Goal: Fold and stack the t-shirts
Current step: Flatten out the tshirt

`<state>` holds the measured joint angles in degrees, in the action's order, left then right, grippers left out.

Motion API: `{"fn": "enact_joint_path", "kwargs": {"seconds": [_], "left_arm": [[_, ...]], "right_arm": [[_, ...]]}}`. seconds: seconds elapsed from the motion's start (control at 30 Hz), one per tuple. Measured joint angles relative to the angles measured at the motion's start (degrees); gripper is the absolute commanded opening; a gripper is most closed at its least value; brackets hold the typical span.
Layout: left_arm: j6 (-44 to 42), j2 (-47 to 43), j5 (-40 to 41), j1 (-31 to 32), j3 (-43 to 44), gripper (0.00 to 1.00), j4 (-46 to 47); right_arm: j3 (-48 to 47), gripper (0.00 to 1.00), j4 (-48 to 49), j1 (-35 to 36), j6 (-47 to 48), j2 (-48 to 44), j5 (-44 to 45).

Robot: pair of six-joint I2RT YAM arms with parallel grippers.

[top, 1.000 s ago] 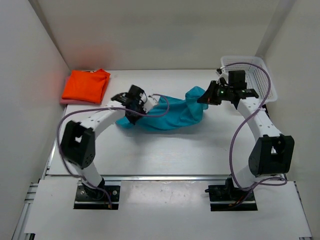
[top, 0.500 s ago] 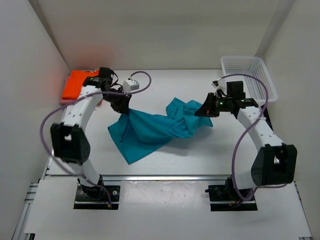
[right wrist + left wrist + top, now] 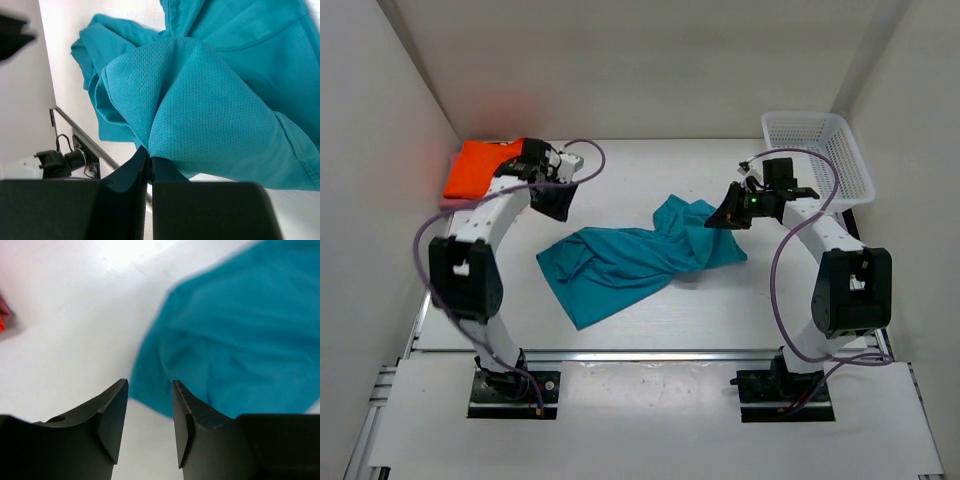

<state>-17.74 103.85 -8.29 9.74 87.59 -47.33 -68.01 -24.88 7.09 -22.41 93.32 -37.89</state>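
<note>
Two shirts on view: what cloth, what shape? (Desk)

One teal-blue t-shirt (image 3: 635, 265), a fine mesh knit when seen close from the right wrist, sprawls crumpled and stretched long across the middle of the table (image 3: 650, 170). One bright orange t-shirt (image 3: 480, 168), smooth and folded to a neat rectangle, sits at the far-left corner. (Photographer)

And the arms? (Desk)

Two. The right gripper (image 3: 149, 155) is pinched tight on a bunched fold at the teal shirt's far-right end, which stands raised in a peak. The left gripper (image 3: 150, 385) hangs between the two shirts, its black fingers (image 3: 112, 415) moderately parted with nothing between them, over bare table just short of the teal edge. (Photographer)

Anything else? (Desk)

One white plastic lattice basket (image 3: 850, 165), far-right corner, close to the walls (image 3: 640, 70). The table is matte white, the walls plain white on three sides, and a metal rail (image 3: 620, 355) runs along the near edge. (Photographer)
</note>
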Motion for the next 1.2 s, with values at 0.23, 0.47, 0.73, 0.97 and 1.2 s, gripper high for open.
{"fn": "enact_joint_path", "kwargs": {"seconds": [0.23, 0.47, 0.73, 0.97, 1.2], "left_arm": [[-2.34, -18.43, -2.58, 5.53, -14.93, 0.42, -1.07], [-0.94, -11.1, -3.3, 9.27, -22.36, 0.54, 0.04], [0.26, -8.41, 0.59, 13.86, -22.36, 0.56, 5.01], [0.15, -6.62, 8.9, 14.08, -23.37, 0.53, 8.83], [0.11, -5.33, 8.33, 14.08, -23.39, 0.46, 8.76]], "right_arm": [[1.68, 0.0, 2.14, -1.33, -1.31, 0.0, 0.09], [1.7, 0.0, 2.49, -1.25, -1.22, 0.0, 0.2], [2.47, 0.0, 3.39, -1.25, -1.42, 0.0, 0.2], [3.54, 0.0, 4.09, -1.79, -1.38, -0.13, 0.13], [4.52, 0.0, 4.33, -2.21, -1.42, -0.83, 0.0]]}}
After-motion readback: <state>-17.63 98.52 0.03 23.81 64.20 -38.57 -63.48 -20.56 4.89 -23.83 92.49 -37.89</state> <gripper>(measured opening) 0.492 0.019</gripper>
